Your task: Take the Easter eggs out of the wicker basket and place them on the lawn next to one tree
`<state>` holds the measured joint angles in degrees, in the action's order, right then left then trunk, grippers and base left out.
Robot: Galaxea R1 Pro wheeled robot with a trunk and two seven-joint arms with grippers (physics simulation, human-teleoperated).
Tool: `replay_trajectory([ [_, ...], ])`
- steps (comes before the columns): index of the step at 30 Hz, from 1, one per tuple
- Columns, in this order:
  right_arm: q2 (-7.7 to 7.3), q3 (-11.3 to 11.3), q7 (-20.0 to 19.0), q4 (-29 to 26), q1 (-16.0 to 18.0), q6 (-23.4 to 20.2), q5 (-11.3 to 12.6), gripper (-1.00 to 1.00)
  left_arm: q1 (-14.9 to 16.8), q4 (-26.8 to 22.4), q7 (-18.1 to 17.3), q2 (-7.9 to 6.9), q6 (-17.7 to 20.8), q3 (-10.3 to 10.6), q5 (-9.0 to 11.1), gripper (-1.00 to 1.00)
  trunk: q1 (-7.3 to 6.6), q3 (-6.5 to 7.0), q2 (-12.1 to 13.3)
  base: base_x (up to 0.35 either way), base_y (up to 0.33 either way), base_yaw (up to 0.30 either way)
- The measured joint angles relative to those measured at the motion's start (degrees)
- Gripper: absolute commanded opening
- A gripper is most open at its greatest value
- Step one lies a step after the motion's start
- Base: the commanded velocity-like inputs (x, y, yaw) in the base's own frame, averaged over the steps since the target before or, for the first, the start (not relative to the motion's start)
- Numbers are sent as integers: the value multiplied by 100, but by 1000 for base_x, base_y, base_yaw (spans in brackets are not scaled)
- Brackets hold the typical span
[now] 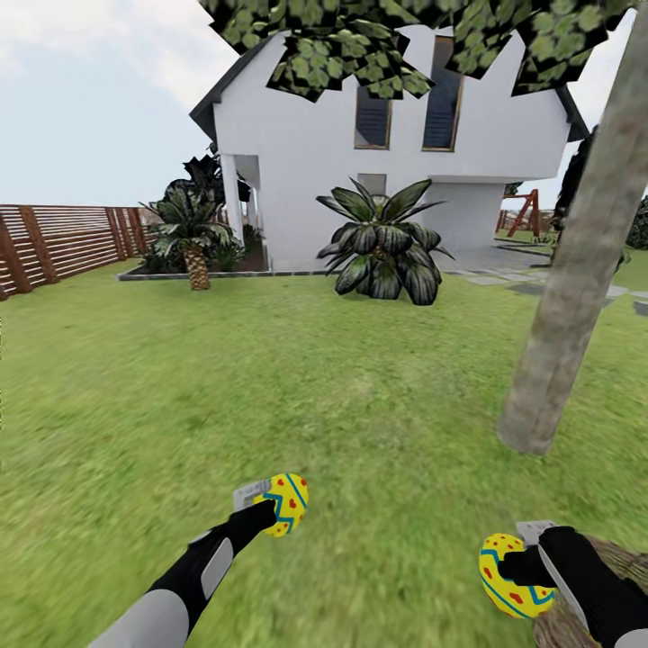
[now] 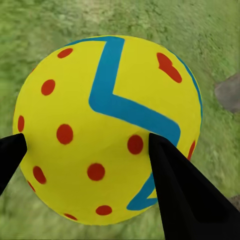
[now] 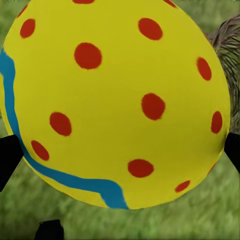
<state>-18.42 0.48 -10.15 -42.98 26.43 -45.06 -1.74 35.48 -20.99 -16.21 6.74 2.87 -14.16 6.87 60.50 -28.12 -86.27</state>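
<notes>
Two Easter eggs, carried clear of the lawn (image 1: 297,378) for transfer: left tool (image 1: 270,511) clenched on one egg (image 1: 286,502), right tool (image 1: 520,565) on another (image 1: 504,585), tree (image 1: 576,270) far right, wicker basket (image 1: 621,562) near right.

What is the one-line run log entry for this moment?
left fingers: hold yellow dotted egg | right fingers: hold second egg | grey-brown tree trunk: ahead right
</notes>
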Motion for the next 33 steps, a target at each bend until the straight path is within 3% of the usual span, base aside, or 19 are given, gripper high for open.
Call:
replay_trajectory([
  [3, 0, -6, 0, -5, 0, 0, 0, -100, 0, -9, -5, -23, 1, 0, 4, -100, -66, 54, 120, 0, 291, 0],
  [7, -1, -8, 0, -9, 0, 0, 0, -100, 0, -10, -353, -52, 1, -9, 8, -100, -154, 126, 281, 0, 292, 0],
  [13, -1, -8, 2, -11, 0, -4, 0, -100, 0, -9, -364, -53, 1, -9, 5, -100, -286, 234, 522, 1, 95, 0],
  [33, 8, -1, 1, -8, 0, -2, 0, -100, -1, 4, -388, -57, 34, -1, -29, -100, -597, 486, 1085, 317, 108, 0],
])
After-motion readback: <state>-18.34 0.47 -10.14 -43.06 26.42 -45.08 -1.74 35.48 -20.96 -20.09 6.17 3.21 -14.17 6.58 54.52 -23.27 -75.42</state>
